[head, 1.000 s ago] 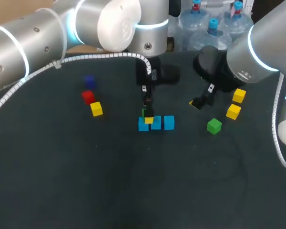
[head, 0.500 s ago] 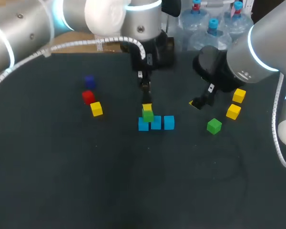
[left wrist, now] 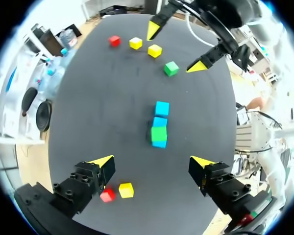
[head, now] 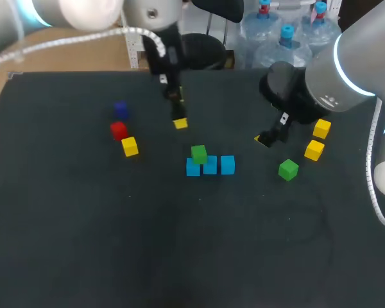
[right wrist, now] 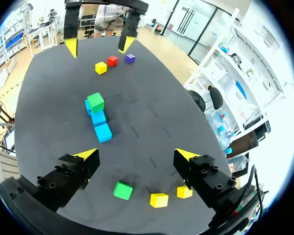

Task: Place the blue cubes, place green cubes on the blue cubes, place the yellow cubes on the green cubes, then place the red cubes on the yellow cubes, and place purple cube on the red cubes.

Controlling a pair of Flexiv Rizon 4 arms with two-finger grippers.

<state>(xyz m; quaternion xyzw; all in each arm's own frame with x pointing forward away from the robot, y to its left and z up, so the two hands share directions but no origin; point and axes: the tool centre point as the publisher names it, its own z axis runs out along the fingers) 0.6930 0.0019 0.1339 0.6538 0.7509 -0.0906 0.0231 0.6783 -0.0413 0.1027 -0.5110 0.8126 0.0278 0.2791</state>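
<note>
Status: base layer is down. Three blue cubes (head: 210,165) sit in a closely spaced row near the desk's middle. One green cube (head: 198,154) is on top at the row's left end. You can't tell from these views whether it sits square on the end cube or bridges onto the middle one. Nothing else is stacked.

Left to do, my read:
- The second green cube (head: 288,169) is loose on the desk (head: 83,244), between the row and the right edge.
- Two yellow cubes (head: 314,150) lie just past it toward the right edge, near each other but apart.
- The third yellow cube (head: 129,147) is toward the left edge, just beside a red cube (head: 119,131). The purple cube (head: 120,108) is a little nearer the far edge.
- The left wrist view shows another red cube (left wrist: 114,40) on the far-edge side of the yellow pair. In the head view the right arm (head: 359,58) hides it.

So one green plus the whole yellow, red and purple layers are open. Call it early.

Left end effector (left wrist: 152,164): released, nothing between the fingers. It hangs over the desk between the row and the far edge, a bit left of the row.

Right end effector (right wrist: 137,155): released too, empty, over the desk near the second green cube and the yellow pair.

Containers: none among the task's things. Every cube rests on the desk or on another cube.
</note>
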